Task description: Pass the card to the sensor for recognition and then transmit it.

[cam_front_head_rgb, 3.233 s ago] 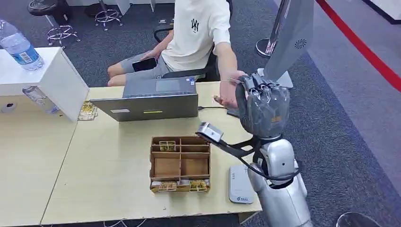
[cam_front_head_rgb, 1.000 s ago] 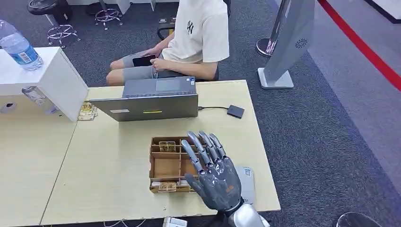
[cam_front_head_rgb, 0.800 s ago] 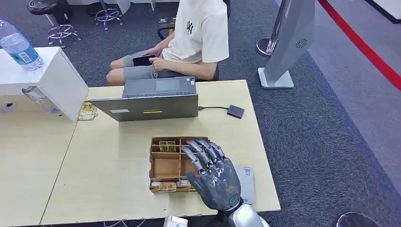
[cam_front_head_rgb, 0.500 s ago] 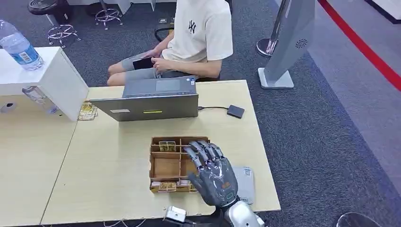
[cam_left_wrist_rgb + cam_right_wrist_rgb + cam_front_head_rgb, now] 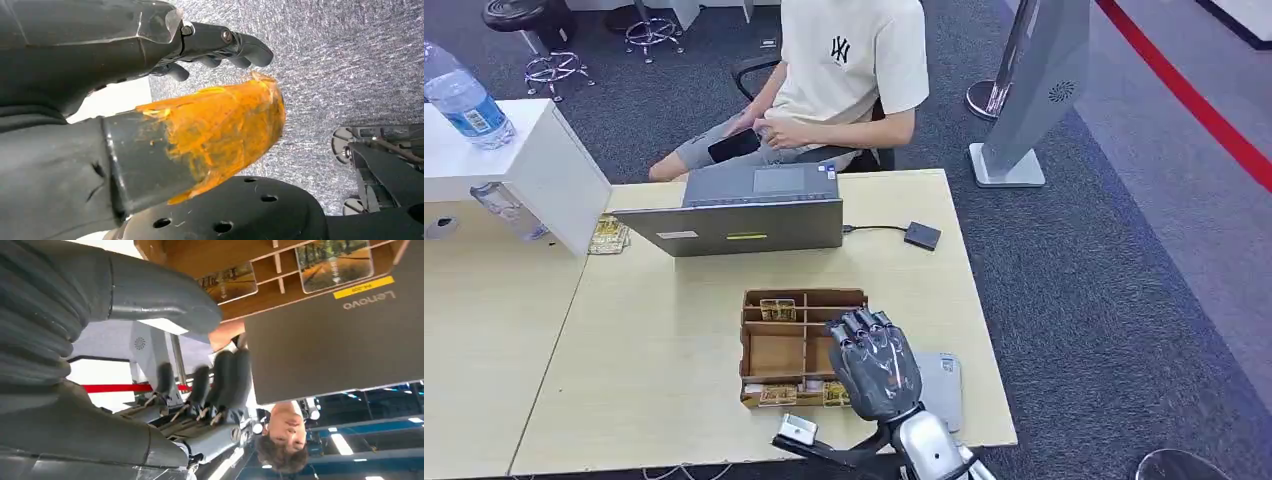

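My right hand hovers over the right side of the wooden divided box, fingers bent down toward it. In the right wrist view this hand has thumb and fingers apart with nothing between them. Picture cards lie in the box's far compartment and more cards in the near row; two cards also appear in the wrist view. A flat white sensor pad lies right of the box, partly hidden by my hand. My left hand hangs over carpet, holding nothing.
A grey laptop stands behind the box, cabled to a small black device. A person sits beyond the table. A white cabinet with a water bottle stands at the left. The table's right edge is near my hand.
My right hand came down from near the person's hand to the box, and its fingers have bent downward. The person drew the hand back and turned on the chair.
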